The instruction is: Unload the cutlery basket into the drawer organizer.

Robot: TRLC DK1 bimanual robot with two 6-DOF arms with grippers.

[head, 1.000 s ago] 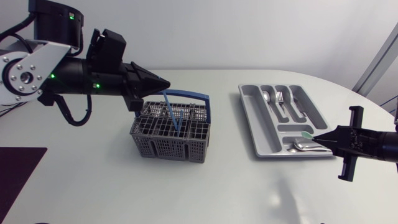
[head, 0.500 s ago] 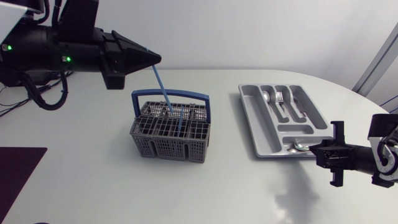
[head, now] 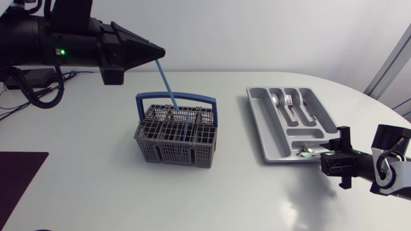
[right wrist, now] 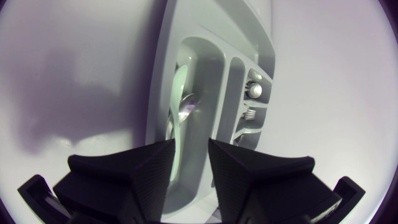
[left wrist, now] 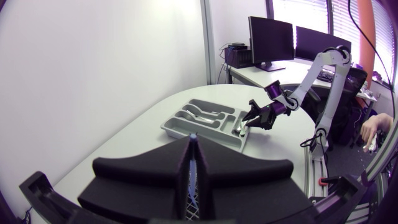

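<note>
1. The white table (head: 96, 192) carried everything.
2. The left arm (head: 58, 48) entered at 10 o'clock. Its left fingers (head: 138, 51) were pressed together, pinching the top of a blue utensil (head: 169, 90), and hung above the basket at its 11 o'clock.
3. The right arm (head: 388, 170) sat low at 4 o'clock. Its right fingers (right wrist: 146, 165) were slightly spread and held nothing, just off the tray's 5 o'clock corner.
4. The grey organizer tray (head: 258, 122) lay at the basket's 3 o'clock, well apart from it.
5. The grey basket (head: 170, 151) stood mid-table, with the blue utensil's lower end slanting down into it.
6. A pale-green-handled piece (right wrist: 179, 87) lay in the tray compartment just ahead of the right fingers.
</note>
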